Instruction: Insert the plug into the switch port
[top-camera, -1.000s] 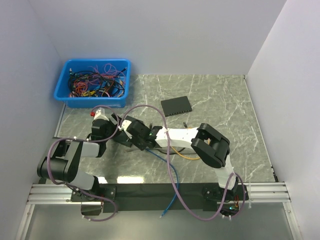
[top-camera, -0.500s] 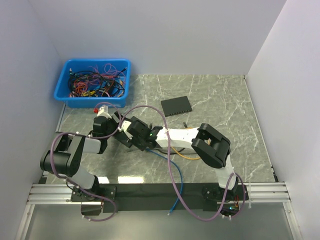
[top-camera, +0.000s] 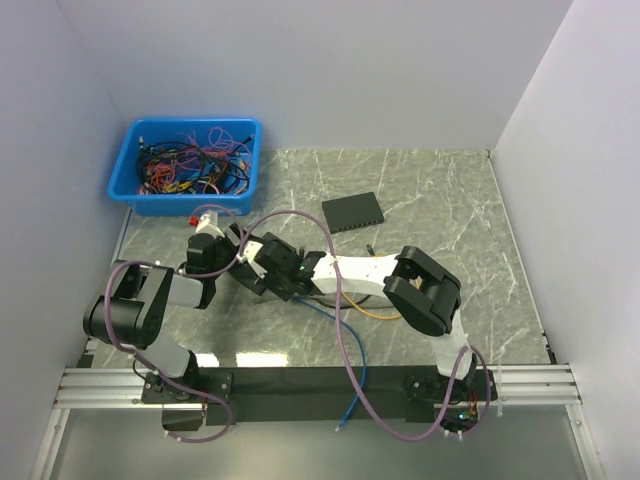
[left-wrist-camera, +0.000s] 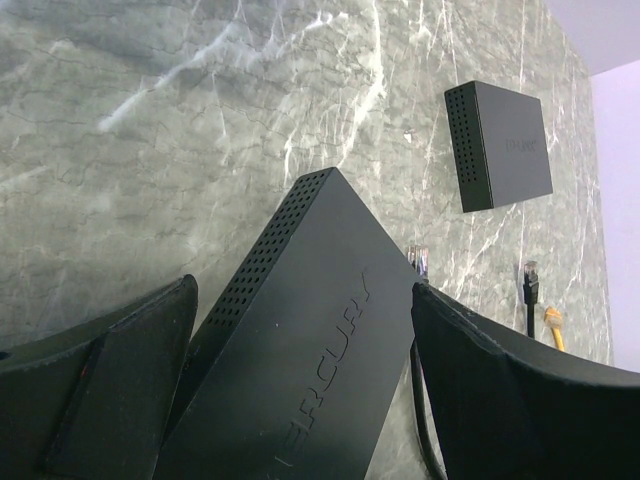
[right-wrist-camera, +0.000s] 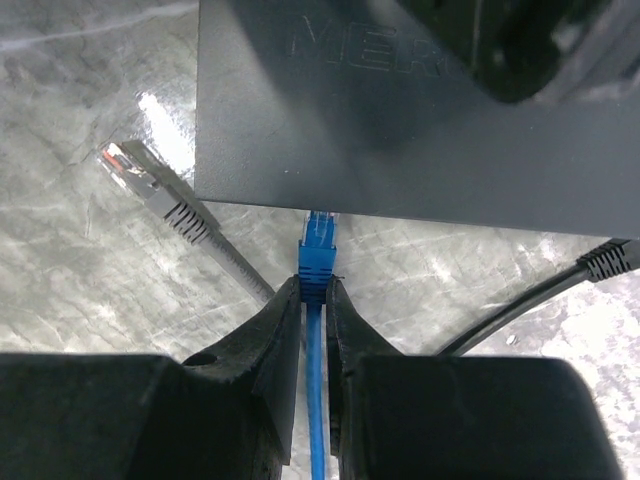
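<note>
- The switch (left-wrist-camera: 300, 370), a black box with MERCURY on its lid and a perforated side, sits between the fingers (left-wrist-camera: 110, 390) of the left gripper (left-wrist-camera: 302, 290). The fingers are spread wide, one against each flank of the switch, so it is clamped between them.
- At the switch's port-side edge is the blue plug (right-wrist-camera: 318, 245), with its clear tip right at that edge (the port is hidden, so I cannot tell whether the tip is inside).
- Just behind the plug, the right gripper (right-wrist-camera: 314, 290) has its fingers nearly together, pinching the blue cable (top-camera: 359, 372) at the boot.
- From there the blue cable runs away from the switch towards the arm bases and off the table's (top-camera: 450, 230) near edge.
- Just beside the same edge of the switch a grey plug (right-wrist-camera: 125, 165) lies loose on the marble, angled away from it and not touching the blue plug.
- On the other side of the blue plug, a black cable (right-wrist-camera: 590, 268) lies beside the switch.
- Farther out beyond the switch's corner lie a black plug (left-wrist-camera: 530, 272) and a yellow plug (left-wrist-camera: 552, 320), the yellow one flat on the marble.
- Well apart from the switch, a second black box (left-wrist-camera: 505, 145) lies flat on the table, also with a perforated side.
- Farthest from the switch, at the table's far left corner, stands a blue bin (top-camera: 130, 185) full of tangled cables.
</note>
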